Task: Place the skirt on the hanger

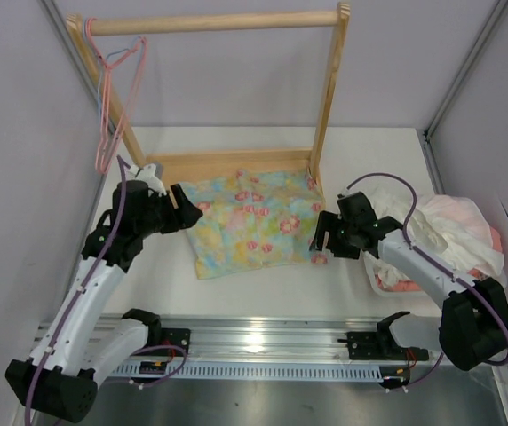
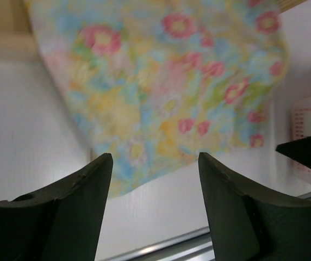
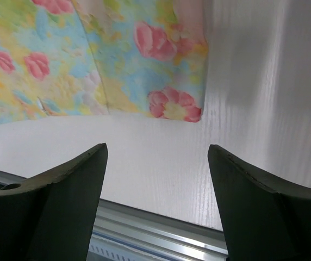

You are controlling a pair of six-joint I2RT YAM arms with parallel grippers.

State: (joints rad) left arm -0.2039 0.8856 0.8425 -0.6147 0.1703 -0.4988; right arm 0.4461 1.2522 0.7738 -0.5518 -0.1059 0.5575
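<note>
Left wrist view: the left end effector point(image 2: 155, 163) stands open with nothing between its fingers, hovering over the left edge of the skirt point(image 2: 166, 87). The right end effector point(image 3: 155, 155) is likewise open and empty, just off the skirt's near right corner point(image 3: 172, 106). From above, the skirt point(image 1: 254, 222) lies flat on the worktop point(image 1: 263, 293) between the two, its far edge against the foot of the wooden rack point(image 1: 214, 22).

The hanger point(image 1: 102, 158) hangs from the rack's rail at its left end (beside a blue one), well apart from the skirt, so nothing is mounted yet. I judge the skirt has just been laid out. Next, one arm must fetch the hanger off the rail, or the waist must be pinched for threading, calling for a firm grip on thin cloth.

Writing: a white thing point(image 2: 308, 117) at the view's right edge bears faint red print, too blurred to read; no brands show elsewhere.
</note>
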